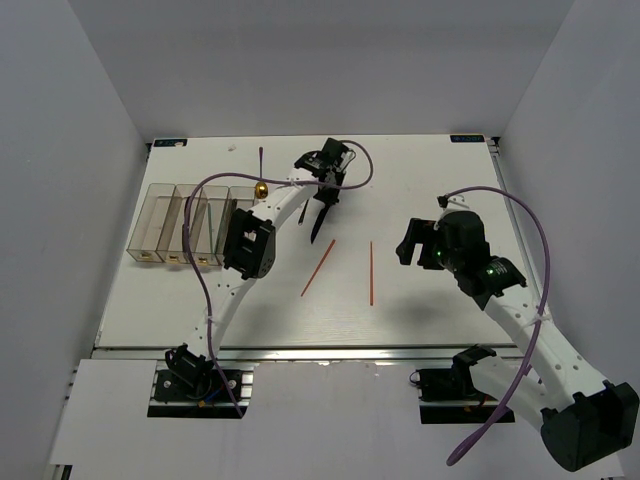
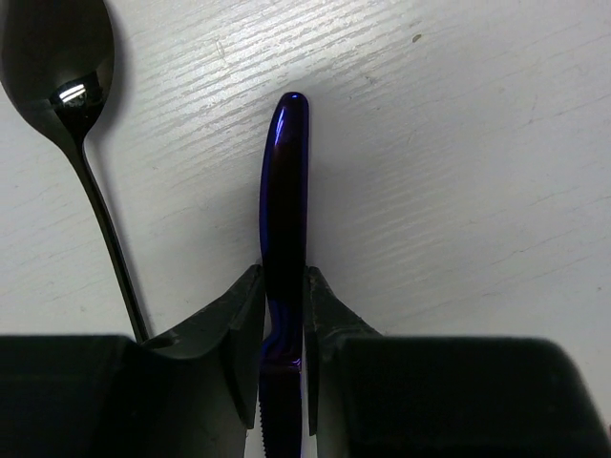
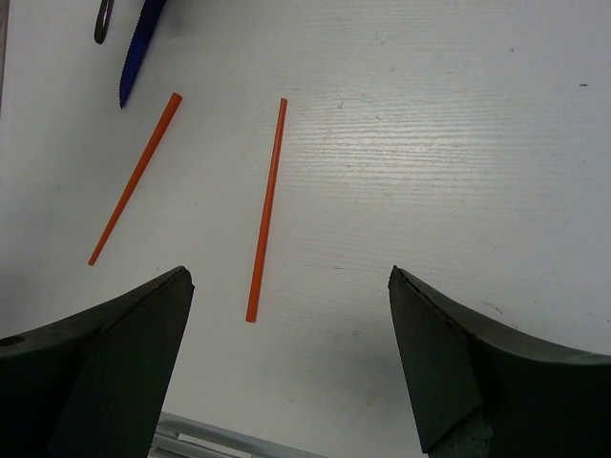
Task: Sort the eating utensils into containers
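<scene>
My left gripper [image 2: 284,277] has its jaws pressed against both sides of the blue knife [image 2: 284,191], near where the handle meets the serrated blade; the knife looks level with the table. The same gripper [image 1: 325,195] and knife [image 1: 320,225] sit at the back centre. A black spoon [image 2: 57,67] lies just left of the knife. Two orange-red chopsticks [image 1: 318,268] [image 1: 371,272] lie mid-table. My right gripper [image 3: 291,277] hangs open to the right of both chopsticks, holding nothing. The containers [image 1: 190,225] stand at the left.
A gold-bowled spoon with a purple handle [image 1: 260,187] lies just right of the containers' far end. The left arm's cable loops over the bins. The blue knife's blade tip [image 3: 134,62] and the second chopstick [image 3: 135,178] show in the right wrist view.
</scene>
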`<state>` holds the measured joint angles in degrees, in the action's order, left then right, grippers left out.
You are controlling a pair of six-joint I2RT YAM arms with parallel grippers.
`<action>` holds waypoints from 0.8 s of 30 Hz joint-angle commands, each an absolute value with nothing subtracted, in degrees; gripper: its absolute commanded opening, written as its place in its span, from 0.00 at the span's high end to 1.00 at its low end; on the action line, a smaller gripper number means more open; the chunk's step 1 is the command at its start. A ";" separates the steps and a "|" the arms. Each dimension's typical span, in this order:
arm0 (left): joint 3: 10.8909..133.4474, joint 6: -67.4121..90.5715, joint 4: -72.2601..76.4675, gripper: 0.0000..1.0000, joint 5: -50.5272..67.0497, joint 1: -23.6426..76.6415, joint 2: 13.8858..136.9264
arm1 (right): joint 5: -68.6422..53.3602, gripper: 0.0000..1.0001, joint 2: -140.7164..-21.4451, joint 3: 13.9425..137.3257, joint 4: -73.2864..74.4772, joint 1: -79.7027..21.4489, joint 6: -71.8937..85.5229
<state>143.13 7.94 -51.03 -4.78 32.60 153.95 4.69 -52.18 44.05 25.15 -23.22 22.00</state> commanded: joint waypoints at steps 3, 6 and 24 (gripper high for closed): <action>136.50 10.63 -60.39 0.96 -6.40 35.07 166.38 | 4.31 0.12 -51.06 43.59 22.85 -22.94 21.09; 135.44 10.72 -60.12 1.00 -6.51 35.33 165.68 | 3.96 0.12 -51.24 43.77 22.68 -22.94 21.09; 127.97 11.43 -48.25 1.00 -9.93 35.33 145.37 | 4.04 0.12 -51.24 43.95 22.50 -23.03 20.74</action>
<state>127.70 11.66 -40.75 -10.22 34.48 144.97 4.29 -51.99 44.05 25.06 -23.22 21.82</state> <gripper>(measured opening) 0.296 0.878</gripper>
